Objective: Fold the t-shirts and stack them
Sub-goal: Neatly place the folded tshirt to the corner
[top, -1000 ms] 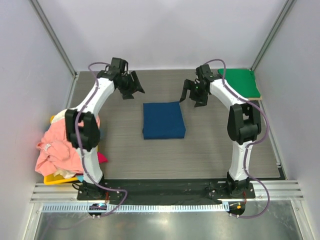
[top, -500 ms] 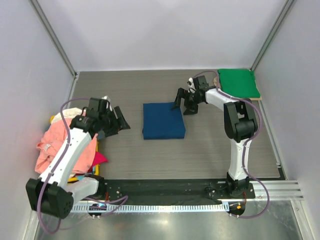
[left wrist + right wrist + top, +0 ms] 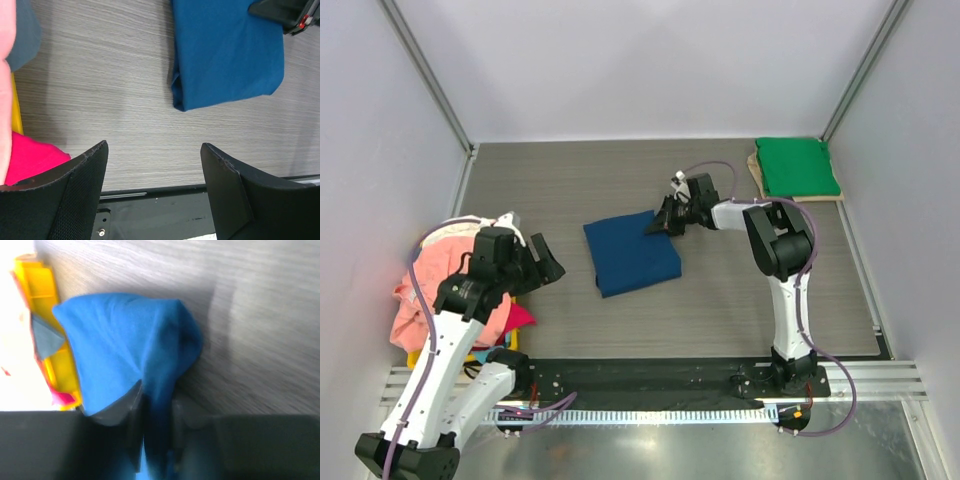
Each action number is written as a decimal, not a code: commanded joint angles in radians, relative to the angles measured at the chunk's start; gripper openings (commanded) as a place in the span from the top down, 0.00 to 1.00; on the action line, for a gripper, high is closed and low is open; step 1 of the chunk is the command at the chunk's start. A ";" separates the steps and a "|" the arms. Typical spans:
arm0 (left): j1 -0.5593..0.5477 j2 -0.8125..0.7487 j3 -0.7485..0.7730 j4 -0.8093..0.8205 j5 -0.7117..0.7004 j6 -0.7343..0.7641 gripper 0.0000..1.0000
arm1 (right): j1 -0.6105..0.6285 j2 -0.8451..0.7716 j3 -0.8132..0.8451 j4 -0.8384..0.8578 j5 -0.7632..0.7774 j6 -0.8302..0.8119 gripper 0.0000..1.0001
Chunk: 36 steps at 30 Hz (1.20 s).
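blue shirt (image 3: pixel 630 258) had slid left, its corner pinched by the right fingers (image 3: pixel 664 221); left fingers (image 3: pixel 75 190) were spread. stacking seemed underway: next, carry it onto the green shirt (image 3: pixel 798 167).

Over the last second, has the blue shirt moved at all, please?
Yes. The blue shirt has slid left and turned a little, ending farther from the green shirt in the far right corner.

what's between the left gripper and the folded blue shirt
Nothing but bare table between the left gripper and the blue shirt; the left wrist view shows it best.
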 commanded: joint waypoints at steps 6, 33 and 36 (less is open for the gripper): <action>-0.001 -0.014 -0.026 0.047 0.057 0.040 0.25 | -0.023 -0.058 -0.066 -0.026 -0.032 -0.043 0.99; -0.001 -0.057 -0.055 0.100 0.149 0.049 0.29 | -0.356 -0.371 0.423 -0.556 0.706 -0.850 0.99; -0.001 -0.052 -0.055 0.100 0.155 0.051 0.29 | -0.359 -0.348 0.501 -0.567 0.711 -0.872 0.99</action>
